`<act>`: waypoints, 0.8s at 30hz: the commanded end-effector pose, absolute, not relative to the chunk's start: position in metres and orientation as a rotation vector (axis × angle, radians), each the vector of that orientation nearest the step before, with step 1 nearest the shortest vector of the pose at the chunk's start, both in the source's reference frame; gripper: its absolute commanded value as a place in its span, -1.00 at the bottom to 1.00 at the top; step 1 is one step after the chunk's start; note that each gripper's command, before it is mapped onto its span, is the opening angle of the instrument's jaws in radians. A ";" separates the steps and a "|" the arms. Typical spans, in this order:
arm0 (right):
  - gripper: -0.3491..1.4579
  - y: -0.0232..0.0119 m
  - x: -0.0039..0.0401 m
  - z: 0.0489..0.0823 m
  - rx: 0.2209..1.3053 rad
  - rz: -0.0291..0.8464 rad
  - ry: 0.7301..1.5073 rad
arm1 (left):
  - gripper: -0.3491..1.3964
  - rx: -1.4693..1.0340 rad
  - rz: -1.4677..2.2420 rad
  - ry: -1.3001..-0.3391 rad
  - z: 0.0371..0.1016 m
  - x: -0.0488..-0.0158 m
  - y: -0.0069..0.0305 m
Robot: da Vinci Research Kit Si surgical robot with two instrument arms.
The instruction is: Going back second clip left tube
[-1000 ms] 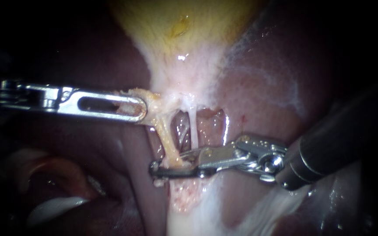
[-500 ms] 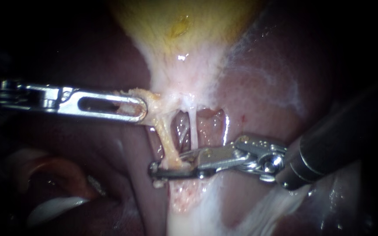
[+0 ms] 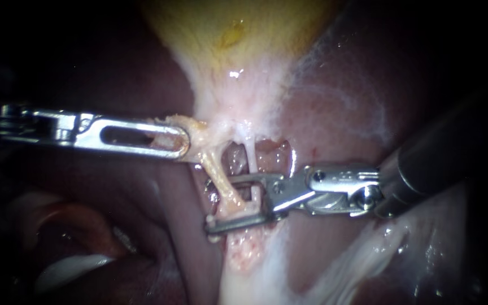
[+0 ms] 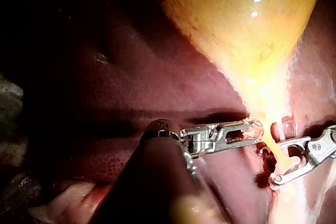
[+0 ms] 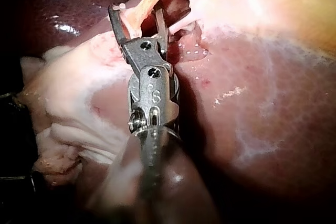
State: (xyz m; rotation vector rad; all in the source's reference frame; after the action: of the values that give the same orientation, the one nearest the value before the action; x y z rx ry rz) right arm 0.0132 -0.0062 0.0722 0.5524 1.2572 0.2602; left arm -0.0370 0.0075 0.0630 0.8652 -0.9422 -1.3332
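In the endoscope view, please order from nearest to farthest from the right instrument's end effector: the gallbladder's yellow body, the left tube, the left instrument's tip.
1. Left tube: between the open jaws of the right instrument.
2. Left instrument: tip up and to the left, gripping tissue at the tube's upper end.
3. Gallbladder: yellow body at the top, farthest.
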 end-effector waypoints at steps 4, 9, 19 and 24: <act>-0.06 -0.0066 0.0125 0.0718 0.566 0.246 1.262 | -1.00 0.865 -1.333 -0.942 0.0630 -0.0370 0.0075; -0.06 -0.0071 0.0116 0.0713 0.577 0.228 1.267 | -1.00 0.865 -1.333 -0.942 0.0630 -0.0370 0.0075; -0.06 -0.0063 0.0109 0.0713 0.545 0.203 1.275 | -1.00 0.865 -1.333 -0.942 0.0630 -0.0370 0.0075; -0.06 -0.0058 0.0104 0.0712 0.528 0.196 1.277 | -1.00 0.866 -1.333 -0.942 0.0630 -0.0370 0.0075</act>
State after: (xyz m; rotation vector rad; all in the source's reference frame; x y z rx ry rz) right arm 0.0103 -0.0057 0.0711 0.5248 1.2761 0.1977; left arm -0.0370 0.0075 0.0630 0.8652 -0.9421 -1.3327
